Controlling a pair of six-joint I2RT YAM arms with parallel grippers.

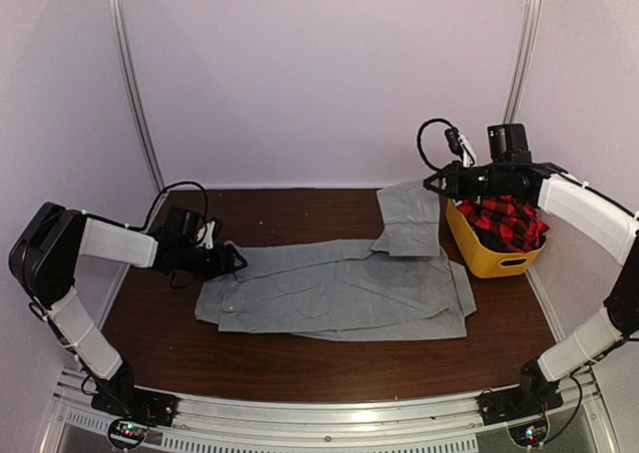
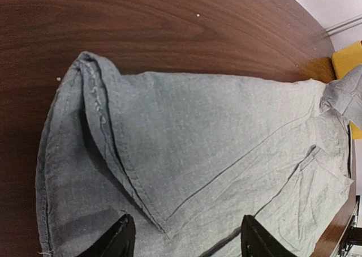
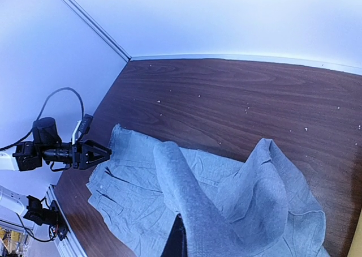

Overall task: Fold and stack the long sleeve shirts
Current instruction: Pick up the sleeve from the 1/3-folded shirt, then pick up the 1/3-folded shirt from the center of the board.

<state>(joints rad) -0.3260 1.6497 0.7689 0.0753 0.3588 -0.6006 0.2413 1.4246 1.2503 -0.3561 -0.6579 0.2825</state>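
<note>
A light-grey long sleeve shirt lies spread across the middle of the brown table. A flap near its right end is lifted off the table, with my right gripper shut on that raised fold. In the right wrist view the grey cloth drapes over the gripper, and only one dark finger shows. My left gripper hovers at the shirt's left end. Its jaws stand open over a folded hem, with the fingertips low near the cloth. A red-and-black plaid shirt lies bunched in the yellow tub.
The yellow plastic tub stands at the table's right edge, just below my right arm. White walls close the back and both sides. Bare brown table runs along the front of the shirt.
</note>
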